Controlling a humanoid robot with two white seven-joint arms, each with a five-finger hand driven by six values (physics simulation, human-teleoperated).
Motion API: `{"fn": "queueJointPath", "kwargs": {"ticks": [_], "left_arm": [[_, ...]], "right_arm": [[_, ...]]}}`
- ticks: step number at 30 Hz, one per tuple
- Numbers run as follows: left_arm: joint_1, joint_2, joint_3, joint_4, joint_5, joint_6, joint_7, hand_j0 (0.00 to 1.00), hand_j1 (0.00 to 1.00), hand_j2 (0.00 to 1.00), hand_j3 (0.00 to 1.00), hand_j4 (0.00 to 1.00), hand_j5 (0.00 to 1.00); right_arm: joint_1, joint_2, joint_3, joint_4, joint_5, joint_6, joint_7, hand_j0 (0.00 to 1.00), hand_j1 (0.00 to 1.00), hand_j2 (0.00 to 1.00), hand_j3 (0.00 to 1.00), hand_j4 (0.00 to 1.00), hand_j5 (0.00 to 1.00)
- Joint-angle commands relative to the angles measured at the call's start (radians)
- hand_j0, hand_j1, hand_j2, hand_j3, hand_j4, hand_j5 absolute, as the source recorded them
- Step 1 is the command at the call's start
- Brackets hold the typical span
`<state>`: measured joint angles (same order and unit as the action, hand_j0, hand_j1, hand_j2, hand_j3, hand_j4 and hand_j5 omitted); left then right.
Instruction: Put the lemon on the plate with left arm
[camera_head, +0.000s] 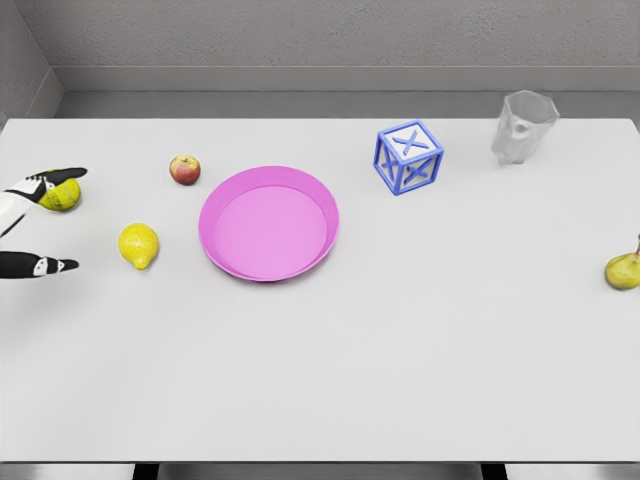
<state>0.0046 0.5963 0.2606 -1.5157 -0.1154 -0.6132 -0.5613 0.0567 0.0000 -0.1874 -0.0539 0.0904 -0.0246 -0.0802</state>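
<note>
While the lemon (138, 245) rests on the table (400, 350) left of the plate (268, 222), the left hand (35, 225) hovers nearby, fingers spread, holding nothing.

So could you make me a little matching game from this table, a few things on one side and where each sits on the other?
Things:
1. lemon
2. apple
3. blue cube
4. pear

Places:
A. at the table's right edge
B. just left of the pink plate, near the left robot hand
C. toward the back, right of the plate, beside the clear cup
D. behind the lemon, off the plate's upper left rim

Pairs: 1-B, 2-D, 3-C, 4-A
</note>
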Motion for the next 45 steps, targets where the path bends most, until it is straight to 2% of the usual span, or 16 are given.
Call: {"fn": "queueJointPath", "kwargs": {"ticks": [1,5,8,10,13,14,15,16,18,19,21,23,25,31,34,45], "left_arm": [[0.0,-0.001,0.008,-0.001,0.008,0.002,0.0,1.0,1.0,1.0,1.0,1.0,1.0],[0.0,-0.018,0.0,-0.001,0.002,0.002,-0.005,1.0,1.0,1.0,1.0,1.0,1.0],[-0.017,-0.078,0.0,-0.003,-0.105,0.002,-0.006,1.0,1.0,1.0,1.0,1.0,1.0],[-0.025,-0.062,-0.012,0.003,-0.118,0.002,-0.002,1.0,1.0,1.0,1.0,1.0,1.0],[-0.178,0.135,-0.299,0.011,-0.135,0.002,-0.002,1.0,1.0,1.0,1.0,1.0,1.0],[-0.229,0.157,-0.371,0.015,-0.133,0.002,-0.002,1.0,1.0,1.0,1.0,1.0,1.0],[-0.239,0.169,-0.392,0.042,-0.135,0.002,-0.002,1.0,1.0,1.0,1.0,1.0,1.0],[-0.291,0.174,-0.438,0.046,-0.168,0.002,-0.005,1.0,1.0,1.0,1.0,1.0,1.0],[-0.4,0.174,-0.465,0.071,-0.397,0.002,-0.005,1.0,1.0,1.0,1.0,1.0,1.0],[-0.426,0.174,-0.466,0.1,-0.448,0.002,-0.003,1.0,1.0,1.0,1.0,1.0,1.0],[-0.425,0.16,-0.485,0.12,-0.448,0.002,-0.005,1.0,1.0,1.0,1.0,1.0,1.0],[-0.42,0.157,-0.551,0.12,-0.437,0.002,0.001,1.0,1.0,1.0,1.0,1.0,1.0],[-0.416,0.155,-0.575,0.114,-0.449,0.002,-0.003,1.0,1.0,1.0,1.0,1.0,1.0],[-0.416,0.168,-0.577,0.112,-0.455,0.002,-0.003,1.0,1.0,1.0,1.0,1.0,1.0],[-0.425,0.171,-0.618,0.106,-0.457,0.002,-0.003,1.0,1.0,1.0,1.0,1.0,1.0],[-0.417,0.172,-0.644,0.098,-0.46,0.002,-0.008,1.0,1.0,1.0,1.0,1.0,1.0]], "right_arm": [[0.002,0.0,0.0,0.003,0.0,0.002,-0.003,1.0,1.0,1.0,1.0,1.0,1.0],[-0.002,0.0,0.0,0.002,0.0,0.0,0.0,1.0,1.0,1.0,1.0,1.0,1.0],[-0.002,0.0,0.0,0.0,0.0,0.0,0.0,1.0,1.0,1.0,1.0,1.0,1.0],[-0.002,0.0,0.002,0.0,0.0,0.0,0.0,1.0,1.0,1.0,1.0,1.0,1.0],[-0.002,0.0,0.002,0.002,0.0,0.0,0.0,1.0,1.0,1.0,1.0,1.0,1.0],[-0.002,0.0,0.002,0.0,0.0,0.0,0.0,1.0,1.0,1.0,1.0,1.0,1.0],[-0.002,0.0,0.0,0.0,0.0,0.0,0.0,1.0,1.0,1.0,1.0,1.0,1.0],[-0.002,0.0,0.002,0.0,0.0,0.0,0.0,1.0,1.0,1.0,1.0,1.0,1.0],[-0.002,0.0,0.002,0.0,0.0,0.0,0.0,1.0,1.0,1.0,1.0,1.0,1.0],[-0.002,0.0,0.002,0.0,0.0,0.0,0.0,1.0,1.0,1.0,1.0,1.0,1.0],[-0.002,0.0,0.002,0.0,0.0,0.0,0.0,1.0,1.0,1.0,1.0,1.0,1.0],[-0.002,0.0,0.0,0.002,0.0,0.0,0.0,1.0,1.0,1.0,1.0,1.0,1.0],[-0.002,0.0,0.002,0.0,0.0,0.0,0.0,1.0,1.0,1.0,1.0,1.0,1.0],[-0.002,0.0,0.002,0.0,0.0,0.0,0.0,1.0,1.0,1.0,1.0,1.0,1.0],[-0.002,0.0,0.002,0.0,0.0,0.0,0.0,1.0,1.0,1.0,1.0,1.0,1.0],[-0.002,0.0,0.002,0.002,0.0,0.0,0.0,1.0,1.0,1.0,1.0,1.0,1.0]]}}
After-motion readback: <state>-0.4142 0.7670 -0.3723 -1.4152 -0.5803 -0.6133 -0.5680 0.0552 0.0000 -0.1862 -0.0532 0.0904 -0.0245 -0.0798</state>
